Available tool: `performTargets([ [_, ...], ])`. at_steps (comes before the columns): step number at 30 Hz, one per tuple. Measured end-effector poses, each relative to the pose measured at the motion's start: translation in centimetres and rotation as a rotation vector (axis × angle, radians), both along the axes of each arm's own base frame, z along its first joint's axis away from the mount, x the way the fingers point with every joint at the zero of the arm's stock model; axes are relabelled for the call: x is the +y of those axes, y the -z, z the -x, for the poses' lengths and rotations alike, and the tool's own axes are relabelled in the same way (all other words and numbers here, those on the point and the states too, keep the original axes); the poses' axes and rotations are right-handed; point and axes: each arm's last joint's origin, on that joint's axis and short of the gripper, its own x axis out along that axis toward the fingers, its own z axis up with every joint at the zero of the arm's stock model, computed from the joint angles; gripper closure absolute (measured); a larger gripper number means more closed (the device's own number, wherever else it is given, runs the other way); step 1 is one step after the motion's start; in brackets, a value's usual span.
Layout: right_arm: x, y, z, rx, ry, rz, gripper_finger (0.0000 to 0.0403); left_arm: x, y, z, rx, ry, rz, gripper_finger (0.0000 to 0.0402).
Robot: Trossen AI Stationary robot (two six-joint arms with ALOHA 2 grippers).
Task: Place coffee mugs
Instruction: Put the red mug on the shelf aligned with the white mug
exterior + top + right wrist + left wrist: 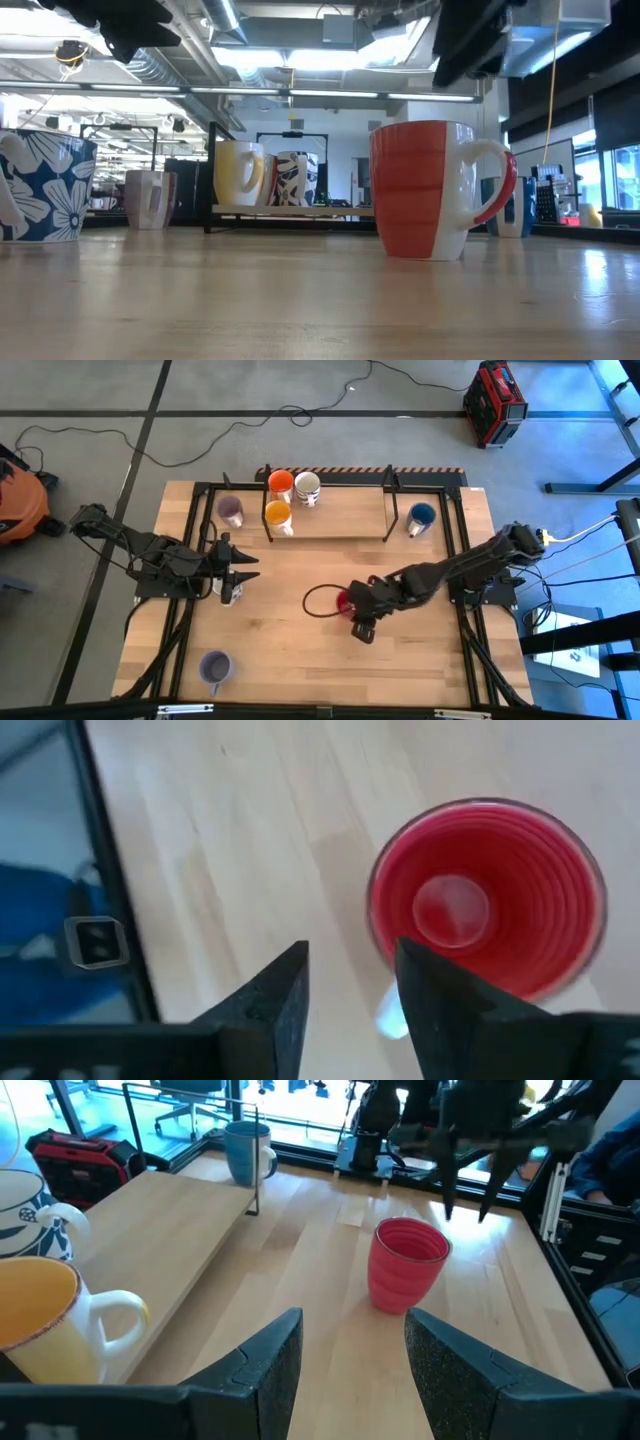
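A red mug [344,601] stands upright on the table's middle; its handle [497,180] is white. My right gripper [359,624] hovers open just above and beside it, fingers [290,990] pointing down next to the rim [485,895]. My left gripper [250,567] is open over the table's left part, aimed toward the red mug [405,1265]. A white floral mug [228,592] stands under it. An orange mug, a yellow mug and a patterned white mug [307,488] sit on a raised shelf. A blue mug [421,517] and two purple mugs [231,510] [214,667] stand apart.
The wooden shelf [340,517] with black posts runs along the table's far side. Black rails [462,560] frame the tabletop. Bare wood lies between the red mug and the near edge. A black cable loop [315,600] hangs from my right gripper's wrist.
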Motion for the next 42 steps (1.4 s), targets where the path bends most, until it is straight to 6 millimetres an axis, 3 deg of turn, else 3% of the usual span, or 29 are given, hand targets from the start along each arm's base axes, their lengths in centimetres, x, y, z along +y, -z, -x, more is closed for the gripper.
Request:
performTargets([
  [5, 3.0, -0.6, 2.7, 0.012, 0.083, 0.048, 0.0265, 0.0, 0.0, 0.0, 0.003, 0.005, -0.016, 0.0230],
  [9, 5.7, 0.6, 4.7, 0.016, 0.206, 0.055, 0.0264, 0.0, 0.0, 0.0, 0.003, 0.005, -0.016, 0.0230],
  [12, 6.7, 2.0, 5.8, 0.008, 0.300, 0.055, 0.0257, 0.0, 0.0, 0.0, 0.003, 0.005, -0.016, 0.0230],
  [21, 7.1, 6.7, 7.7, -0.157, 0.449, 0.101, 0.0192, 0.0, 0.0, 0.0, 0.001, 0.002, -0.004, 0.0230],
  [30, 6.4, 9.5, 7.9, -0.292, 0.518, 0.137, 0.0189, 0.0, 0.0, 0.0, 0.000, 0.003, 0.005, 0.0230],
  [38, 7.2, 11.8, 6.7, -0.349, 0.476, 0.234, 0.0189, 0.1, 0.0, 0.0, -0.004, -0.020, -0.002, 0.0230],
  [42, 7.0, 12.7, 6.4, -0.365, 0.497, 0.288, 0.0208, 0.1, -0.1, 0.0, -0.013, -0.028, -0.001, 0.0230],
])
